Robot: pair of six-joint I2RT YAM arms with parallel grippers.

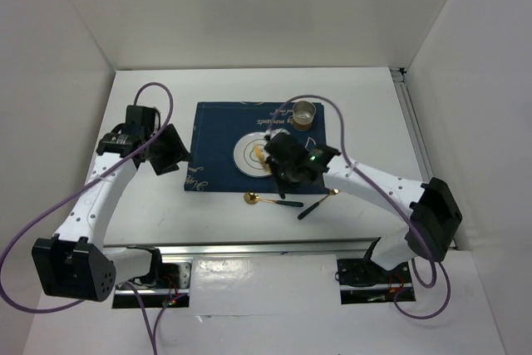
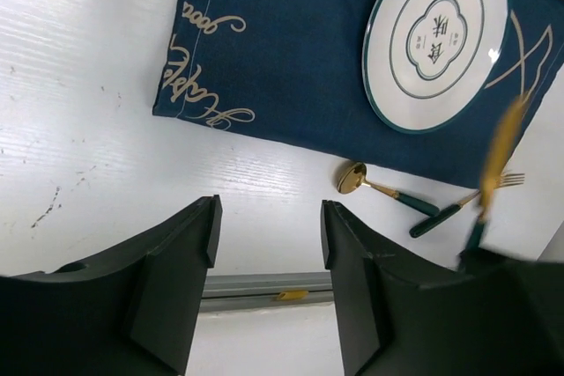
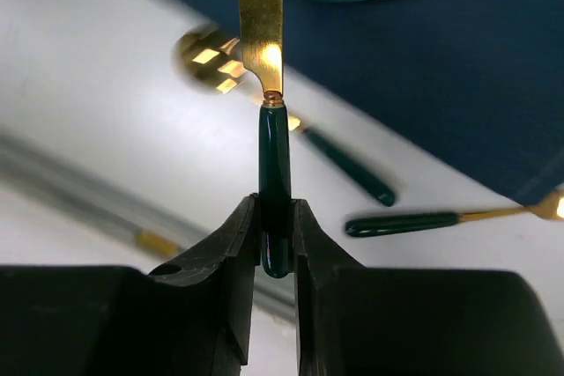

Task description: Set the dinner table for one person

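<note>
We observed the table [image 1: 374, 122] under both arms, with aluminium rails along its near and right edges. A navy placemat [image 1: 216, 135] lay flat at its centre. A white plate [image 1: 248, 149] with a green rim sat on the placemat. A cup [image 1: 304, 114] stood at the placemat's far right corner.

We noted the right gripper [image 3: 275, 217] clamped on the dark green handle of a knife [image 3: 274, 173]. The fingers [image 3: 231, 253] pressed both sides of the handle near its end. The gold blade pointed away from the wrist, toward the plate rim. In the top view, this gripper hung over the near right part of the plate.

A spoon [image 1: 264, 199] and a fork [image 1: 317, 204] lay on the bare table just in front of the placemat's near edge. They were near each other but apart. Both had gold heads and green handles.

We recorded the left gripper [image 2: 269, 226] with its fingers spread apart and holding nothing. It sat above bare table beside the left edge of the placemat.
</note>
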